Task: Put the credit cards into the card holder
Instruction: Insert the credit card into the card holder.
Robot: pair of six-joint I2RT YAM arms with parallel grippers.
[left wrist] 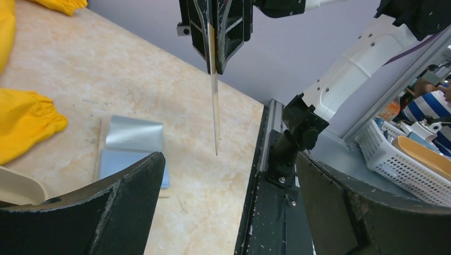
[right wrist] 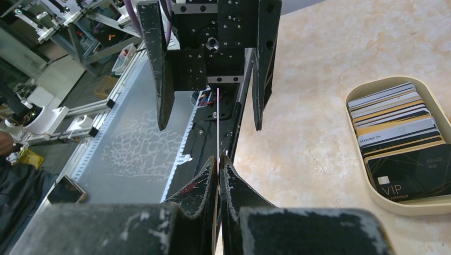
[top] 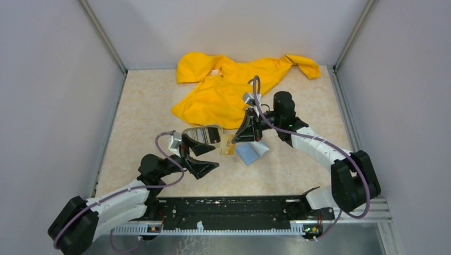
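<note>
One card (left wrist: pixel 215 106) hangs edge-on in the air, pinched at its right end by your right gripper (left wrist: pixel 215 66), whose jaws are closed tight on it. Held this thin way, its free end points sideways towards your left gripper, which suits sliding it into a pocket.

The card holder (left wrist: pixel 133 151) lies flat on the table (left wrist: pixel 202 175) near that card, bluish inside facing up, so the pockets are exposed. You cannot tell from these views which pocket mouth faces the card.

Your left gripper (right wrist: pixel 211 125) stands opposite with its jaws spread wide on either side of the card, touching nothing. Empty like that, it looks free to pin the holder down while the right feeds the card in.

The rest of the credit cards (right wrist: pixel 396 138) sit as an overlapping stack in the beige tray (right wrist: pixel 409 206), near the holder, so most of the task seems to remain. Watch the thin card: it may flex or slip as its edge meets the pocket.

The yellow garment (top: pixel 228 87) lies at the far side of the table, apart from the work.
</note>
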